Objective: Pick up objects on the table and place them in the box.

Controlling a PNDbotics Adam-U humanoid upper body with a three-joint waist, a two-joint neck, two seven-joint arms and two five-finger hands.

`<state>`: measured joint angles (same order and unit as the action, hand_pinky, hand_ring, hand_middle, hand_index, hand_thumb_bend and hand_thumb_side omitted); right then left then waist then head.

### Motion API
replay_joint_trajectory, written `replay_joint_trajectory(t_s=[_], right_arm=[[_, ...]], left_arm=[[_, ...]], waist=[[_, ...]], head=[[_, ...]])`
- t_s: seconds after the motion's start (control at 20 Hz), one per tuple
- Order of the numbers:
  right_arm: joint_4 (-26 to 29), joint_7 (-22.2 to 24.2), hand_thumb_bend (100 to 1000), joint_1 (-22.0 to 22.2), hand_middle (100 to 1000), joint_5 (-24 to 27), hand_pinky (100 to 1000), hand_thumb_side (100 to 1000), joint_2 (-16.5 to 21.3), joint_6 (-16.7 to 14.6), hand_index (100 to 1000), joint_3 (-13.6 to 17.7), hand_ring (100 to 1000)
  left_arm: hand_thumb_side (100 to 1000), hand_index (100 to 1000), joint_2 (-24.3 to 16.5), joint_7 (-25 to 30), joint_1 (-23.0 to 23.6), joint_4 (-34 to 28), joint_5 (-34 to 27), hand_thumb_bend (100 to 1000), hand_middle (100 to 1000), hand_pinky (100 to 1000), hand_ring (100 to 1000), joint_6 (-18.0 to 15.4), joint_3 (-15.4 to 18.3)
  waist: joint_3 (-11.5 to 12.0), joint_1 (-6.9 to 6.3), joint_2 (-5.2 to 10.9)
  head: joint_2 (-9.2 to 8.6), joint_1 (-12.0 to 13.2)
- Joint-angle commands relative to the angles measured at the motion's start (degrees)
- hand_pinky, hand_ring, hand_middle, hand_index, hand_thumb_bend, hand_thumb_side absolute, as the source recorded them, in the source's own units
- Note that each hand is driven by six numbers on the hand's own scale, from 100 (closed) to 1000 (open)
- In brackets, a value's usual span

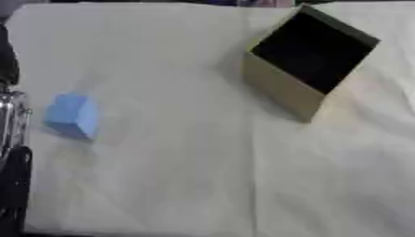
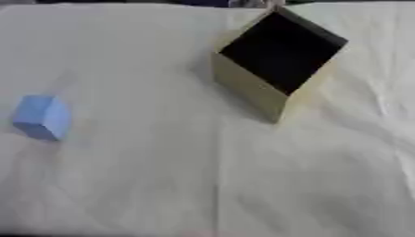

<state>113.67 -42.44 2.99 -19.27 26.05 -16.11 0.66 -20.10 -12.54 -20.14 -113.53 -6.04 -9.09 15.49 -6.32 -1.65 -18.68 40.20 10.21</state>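
Observation:
A light blue block point(image 1: 73, 115) lies on the white cloth at the left. A tan cardboard box point(image 1: 284, 85) with a dark open inside point(image 1: 314, 48) stands at the back right, turned corner-on and tilted. Part of my left arm and hand point(image 1: 11, 125), black and silver, runs along the left edge of the left eye view, just left of the block and apart from it. My right hand shows in neither view. Nothing is held that I can see.
The white cloth point(image 2: 203, 176) covers the whole table, with shallow creases in front and to the right of the box. The table's far edge runs along the top of both views.

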Motion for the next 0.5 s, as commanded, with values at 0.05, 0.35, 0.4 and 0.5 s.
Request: replay_joint_trajectory(t_s=[0.05,0.35,0.4,0.5], right_arm=[[0.9,0.0,100,-0.2,598,-0.3,642,801,0.9,0.0,723,0.3,783],[0.9,-0.1,100,0.1,599,-0.3,642,800,1.3,0.1,723,0.5,783],[0.9,-0.1,100,0.2,599,-0.4,643,815,1.4,0.1,723,0.5,783],[0.9,-0.2,100,0.5,599,-0.6,643,799,1.7,0.0,723,0.6,783]], left_arm=[[824,809,-1.7,0.2,-0.1,-1.1,0.3,128,657,895,812,-0.1,0.7],[786,833,-8.6,0.3,1.7,-1.1,3.8,142,691,896,820,-1.7,0.5],[783,840,-10.1,0.7,2.1,-1.1,4.7,146,699,896,822,-2.0,0.4],[746,859,-12.9,2.0,2.8,-1.1,6.4,186,727,899,831,-3.0,0.4]], waist=[[0.1,0.01,0.93],[0.4,-0.30,1.33],[0.5,-0.40,1.42],[0.7,-0.64,1.65]], head=[[-0.32,-0.3],[-0.27,-1.7],[-0.25,-2.1],[-0.13,-2.9]])
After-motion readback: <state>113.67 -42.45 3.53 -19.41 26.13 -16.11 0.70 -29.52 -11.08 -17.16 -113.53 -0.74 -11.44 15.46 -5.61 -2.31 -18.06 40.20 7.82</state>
